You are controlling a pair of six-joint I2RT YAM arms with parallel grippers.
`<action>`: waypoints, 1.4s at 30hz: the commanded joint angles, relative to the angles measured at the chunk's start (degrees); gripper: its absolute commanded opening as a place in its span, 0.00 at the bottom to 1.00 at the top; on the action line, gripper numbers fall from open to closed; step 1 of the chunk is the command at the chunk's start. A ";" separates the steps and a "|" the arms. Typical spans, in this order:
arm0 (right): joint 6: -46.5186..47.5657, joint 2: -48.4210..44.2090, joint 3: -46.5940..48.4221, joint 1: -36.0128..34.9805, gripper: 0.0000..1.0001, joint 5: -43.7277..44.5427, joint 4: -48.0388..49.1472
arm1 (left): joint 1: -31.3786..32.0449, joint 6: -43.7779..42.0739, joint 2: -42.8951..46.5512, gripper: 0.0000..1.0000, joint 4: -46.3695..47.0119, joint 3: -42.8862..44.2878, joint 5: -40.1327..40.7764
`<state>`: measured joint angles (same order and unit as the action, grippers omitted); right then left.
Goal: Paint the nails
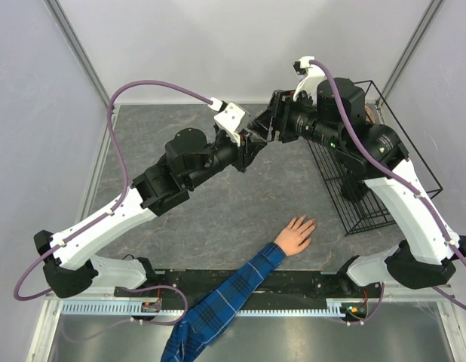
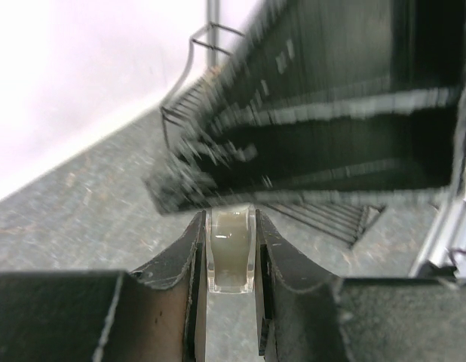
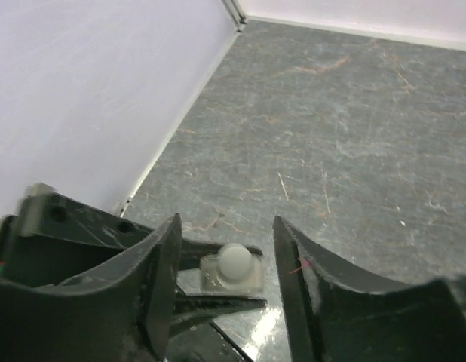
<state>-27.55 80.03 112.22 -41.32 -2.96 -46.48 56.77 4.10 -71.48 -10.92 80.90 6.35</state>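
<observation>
Top external — left hand (image 1: 252, 145) pinching bottle (image 2: 231, 253), right hand (image 1: 269, 127) spread, nails (image 1: 308, 224) well apart.

Top camera looks down on the table (image 1: 218, 211); both wrist cameras closely face one bottle (image 2: 231, 256) from opposite sides.

I have both arms raised, wrists meeting nose to nose. Left hand (image 2: 231, 219) pinches small bottle (image 2: 231, 253); right hand (image 3: 227, 220) gapes wide.

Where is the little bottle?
In the left wrist view the little bottle sits pinched in the left gripper; from above, that is near the middle, beyond the hand, facing the right gripper.
</observation>
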 commanded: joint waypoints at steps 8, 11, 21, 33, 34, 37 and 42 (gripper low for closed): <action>0.66 1.01 1.77 -0.25 0.38 1.57 -1.60 | 0.53 -4.01 -0.06 0.02 7.67 1.45 3.68; 0.92 0.92 1.42 -0.34 0.13 0.07 -0.11 | 0.44 -3.84 0.11 0.02 7.40 1.54 1.49; 10.60 -12.52 -24.85 4.57 0.00 -43.59 29.15 | -18.61 36.21 3.72 0.02 40.34 -11.20 -61.61; 3.74 -12.01 -18.39 5.37 0.65 -24.67 18.99 | -19.42 16.93 7.93 0.02 12.34 -5.93 -45.85; 2.95 -11.65 -16.88 5.46 0.69 -22.46 15.23 | -19.42 15.95 8.81 0.02 9.45 -5.76 -42.51; 0.40 -10.86 -12.65 5.37 0.84 -12.71 11.07 | -17.15 11.73 10.48 0.02 8.72 -6.46 -31.09; -2.42 -8.40 -7.29 2.92 0.98 -6.20 7.20 | -11.70 5.23 10.31 0.02 8.37 -6.20 -20.27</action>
<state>-26.83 69.91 100.31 -36.16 -18.92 -34.33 41.39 18.00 -61.45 -1.52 72.51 -27.44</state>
